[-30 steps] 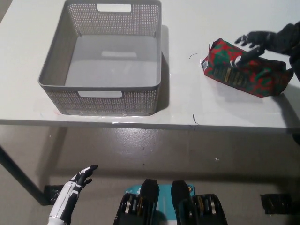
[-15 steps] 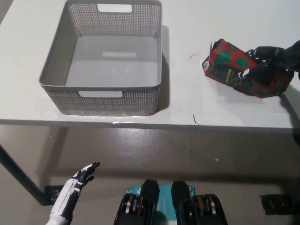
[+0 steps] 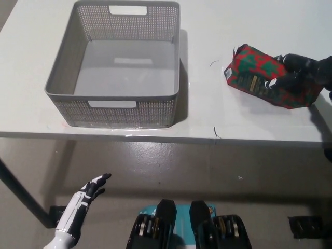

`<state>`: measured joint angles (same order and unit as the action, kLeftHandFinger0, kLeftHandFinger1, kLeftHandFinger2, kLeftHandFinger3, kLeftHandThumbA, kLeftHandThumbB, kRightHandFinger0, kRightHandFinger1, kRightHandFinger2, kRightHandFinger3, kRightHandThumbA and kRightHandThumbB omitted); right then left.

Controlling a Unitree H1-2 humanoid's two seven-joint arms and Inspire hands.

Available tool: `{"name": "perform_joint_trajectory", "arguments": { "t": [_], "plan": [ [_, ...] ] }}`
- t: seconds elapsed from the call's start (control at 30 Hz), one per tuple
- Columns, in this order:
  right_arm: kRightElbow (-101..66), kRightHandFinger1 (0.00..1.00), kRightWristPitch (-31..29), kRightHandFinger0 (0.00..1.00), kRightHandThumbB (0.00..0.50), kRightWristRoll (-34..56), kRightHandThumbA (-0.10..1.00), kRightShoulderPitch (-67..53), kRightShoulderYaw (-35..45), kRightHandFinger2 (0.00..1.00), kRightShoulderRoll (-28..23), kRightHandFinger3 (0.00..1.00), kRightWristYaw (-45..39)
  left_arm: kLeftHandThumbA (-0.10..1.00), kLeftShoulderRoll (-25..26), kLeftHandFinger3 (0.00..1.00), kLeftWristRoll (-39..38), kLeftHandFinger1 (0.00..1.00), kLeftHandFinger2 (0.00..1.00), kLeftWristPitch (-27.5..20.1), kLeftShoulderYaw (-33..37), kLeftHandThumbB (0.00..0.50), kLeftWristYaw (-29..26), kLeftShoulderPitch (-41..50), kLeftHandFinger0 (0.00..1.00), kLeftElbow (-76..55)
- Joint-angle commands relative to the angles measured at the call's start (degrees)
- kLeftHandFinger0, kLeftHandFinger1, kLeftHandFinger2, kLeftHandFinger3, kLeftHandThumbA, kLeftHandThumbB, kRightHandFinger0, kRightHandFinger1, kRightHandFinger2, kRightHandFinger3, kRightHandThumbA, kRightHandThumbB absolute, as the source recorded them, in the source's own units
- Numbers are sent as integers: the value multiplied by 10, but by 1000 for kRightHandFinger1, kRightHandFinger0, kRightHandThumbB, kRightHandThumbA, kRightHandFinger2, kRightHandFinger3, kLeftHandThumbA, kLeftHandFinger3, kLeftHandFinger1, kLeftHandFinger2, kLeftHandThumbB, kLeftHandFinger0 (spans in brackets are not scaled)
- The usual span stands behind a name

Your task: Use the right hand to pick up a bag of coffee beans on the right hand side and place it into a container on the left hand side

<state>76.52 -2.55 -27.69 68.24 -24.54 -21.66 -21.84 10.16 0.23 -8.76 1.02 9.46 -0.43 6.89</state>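
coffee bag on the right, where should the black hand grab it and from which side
Probably across its narrow width near the middle, coming from above. The coffee bag lies flat on the table, its long side running left to right, so the short span suits the fingers best. The right hand is already wrapped there, toward the right half. The left hand hangs open in front of the table.

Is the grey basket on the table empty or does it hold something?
Empty. The grey basket shows only its bare floor; the coffee bag lies outside on the table.
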Motion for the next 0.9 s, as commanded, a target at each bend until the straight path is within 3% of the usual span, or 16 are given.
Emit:
{"name": "perform_joint_trajectory", "arguments": {
  "t": [0.0, 0.13, 0.2, 0.23, 0.27, 0.3, 0.33, 0.37, 0.4, 0.43, 0.47, 0.53, 0.57, 0.67, 0.8, 0.87],
  "plan": [
    [30, 1000, -9, 1000, 479, -2, 648, -24, -5, 1000, 15, 1000, 32, 1000, 12, 1000, -10, 1000, 1000, -12, -2, 204, 10, -14, 1000, -15],
    [37, 1000, 0, 1000, 486, 3, 558, -27, -1, 1000, 25, 1000, 47, 1000, 13, 1000, -9, 1000, 1000, -14, -2, 201, 12, -17, 1000, -13],
    [37, 1000, -5, 1000, 362, 7, 231, -32, 7, 1000, 31, 1000, 101, 1000, 12, 1000, -8, 1000, 1000, -10, -2, 206, 11, -19, 1000, -14],
    [37, 1000, -6, 1000, 363, 7, 215, -33, 8, 1000, 32, 1000, 106, 1000, 12, 1000, -8, 1000, 1000, -9, -2, 207, 11, -19, 1000, -14],
    [34, 851, -28, 780, 340, 4, 32, -40, 9, 884, 33, 829, 159, 1000, 12, 1000, -7, 1000, 1000, -10, -2, 199, 11, -19, 1000, -14],
    [35, 592, -36, 465, 283, -6, -93, -44, 2, 639, 34, 582, 202, 1000, 12, 1000, -7, 1000, 1000, -11, -3, 198, 11, -20, 1000, -13],
    [34, 329, -55, 130, 223, -11, -99, -49, 1, 489, 34, 510, 248, 1000, 13, 1000, -5, 1000, 1000, -9, -2, 199, 10, -22, 1000, -13],
    [33, 278, -64, 5, 178, -3, -100, -51, 9, 593, 34, 564, 264, 1000, 14, 1000, -3, 1000, 1000, -10, -2, 199, 10, -22, 1000, -13],
    [34, 480, -68, 24, 166, 4, -100, -51, 16, 870, 35, 844, 272, 1000, 13, 1000, -7, 1000, 1000, -12, -3, 201, 11, -23, 1000, -11],
    [33, 569, -73, 57, 169, 7, -100, -50, 19, 921, 35, 947, 276, 1000, 14, 1000, -8, 1000, 1000, -9, -4, 208, 12, -24, 1000, -11],
    [32, 599, -79, 71, 159, 7, -100, -51, 20, 927, 34, 965, 283, 1000, 14, 1000, -10, 1000, 1000, -10, -4, 202, 12, -24, 1000, -10],
    [31, 522, -100, 23, 161, 6, -100, -52, 21, 870, 33, 876, 305, 1000, 16, 1000, -9, 1000, 1000, -11, -5, 196, 14, -27, 1000, -9],
    [32, 538, -105, 42, 155, 10, -100, -52, 25, 900, 32, 878, 306, 1000, 16, 1000, -8, 1000, 1000, -16, -4, 191, 13, -27, 1000, -8],
    [32, 607, -102, 74, 137, 10, -100, -51, 28, 994, 30, 960, 315, 1000, 16, 1000, -8, 1000, 1000, -8, -3, 201, 14, -26, 1000, -11],
    [36, 599, -109, 57, 131, 21, -100, -48, 41, 1000, 29, 920, 325, 1000, 16, 1000, -6, 1000, 1000, -10, -4, 196, 13, -25, 1000, -10],
    [37, 625, -117, 70, 126, 24, -100, -45, 51, 1000, 28, 1000, 339, 1000, 15, 1000, -7, 1000, 1000, -11, -4, 185, 14, -25, 1000, -10]
  ]
}}
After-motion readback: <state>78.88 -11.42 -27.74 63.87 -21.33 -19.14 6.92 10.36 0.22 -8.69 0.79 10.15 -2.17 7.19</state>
